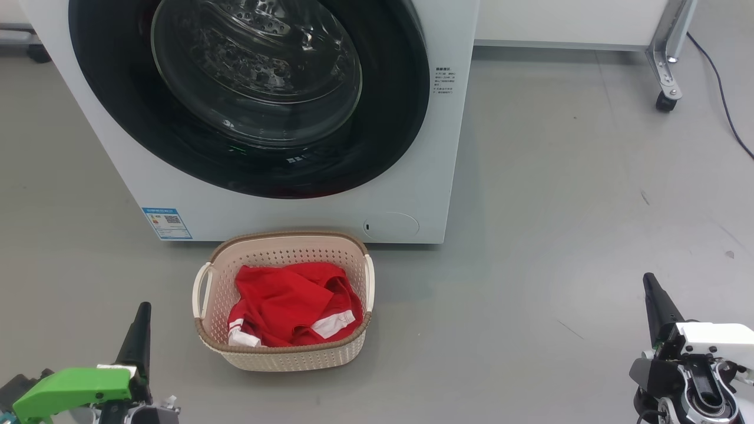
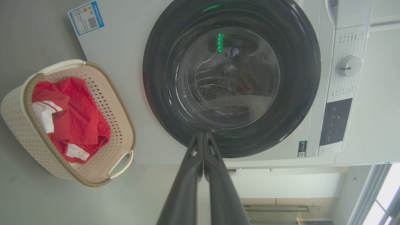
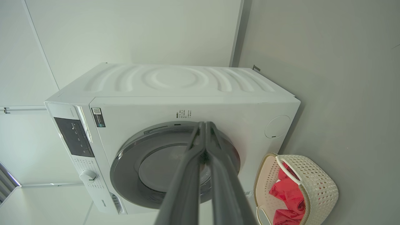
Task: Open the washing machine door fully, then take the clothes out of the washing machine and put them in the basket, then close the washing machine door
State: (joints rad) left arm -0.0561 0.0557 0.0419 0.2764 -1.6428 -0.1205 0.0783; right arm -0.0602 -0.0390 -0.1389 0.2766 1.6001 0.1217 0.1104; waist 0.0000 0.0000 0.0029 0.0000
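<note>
The white washing machine (image 1: 412, 194) fills the top of the head view, its round black door (image 1: 383, 118) lying flush against the front. On the floor in front of it stands the cream basket (image 1: 283, 250) with the red clothes (image 1: 283, 300) inside. My left gripper (image 1: 141, 315) rests at the lower left, shut and empty, a short way left of the basket. My right gripper (image 1: 650, 282) sits at the lower right, shut and empty, far from the basket. Both wrist views look along closed fingers (image 2: 203, 137) (image 3: 204, 126) at the washing machine door (image 2: 231, 78) (image 3: 131, 156), the basket (image 2: 120, 103) (image 3: 322, 178) and the clothes (image 2: 75, 112) (image 3: 289, 193).
Grey floor spreads to the right of the machine. A metal frame leg on a caster (image 1: 665, 100) and a dark cable (image 1: 721, 88) are at the upper right. The machine's control panel and dial (image 2: 350, 66) lie beside the door.
</note>
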